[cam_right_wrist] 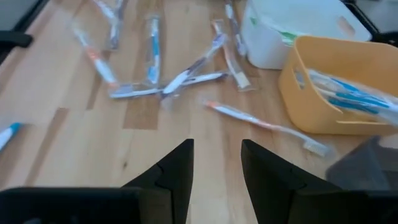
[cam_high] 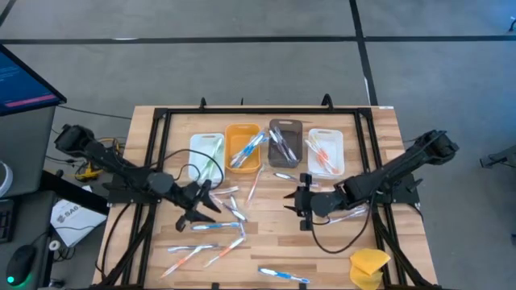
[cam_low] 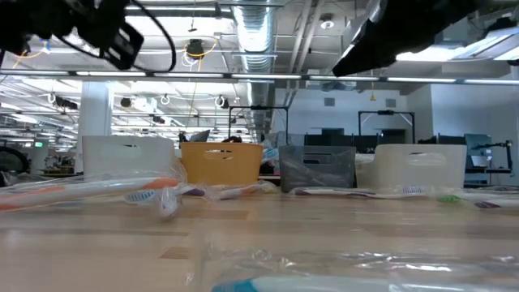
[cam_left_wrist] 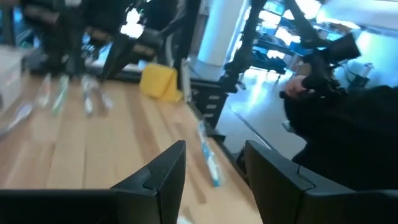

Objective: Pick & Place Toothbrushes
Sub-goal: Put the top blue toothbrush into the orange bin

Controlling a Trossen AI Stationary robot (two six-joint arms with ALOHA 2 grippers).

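Wrapped toothbrushes lie flat and scattered on the wooden table (cam_high: pixel 266 242), most near its middle (cam_high: pixel 218 227) and one at the near edge (cam_high: pixel 282 275). More lie in the four bins: white (cam_high: pixel 205 149), orange (cam_high: pixel 243 147), grey (cam_high: pixel 285 143) and white (cam_high: pixel 325 153). My left gripper (cam_high: pixel 201 205) is open above the loose toothbrushes, holding nothing; its wrist view shows a blue toothbrush (cam_left_wrist: pixel 208 155) beyond the fingers. My right gripper (cam_high: pixel 300 201) is open over bare wood right of the pile. Its wrist view shows an orange-white toothbrush (cam_right_wrist: pixel 261 121) ahead.
A yellow sponge-like lump (cam_high: pixel 369 264) sits at the table's near right corner. A black frame (cam_high: pixel 161 121) runs around the table top. The bins stand in a row along the far side, also seen in the low view (cam_low: pixel 220 162). A cable loops below the right gripper (cam_high: pixel 339 242).
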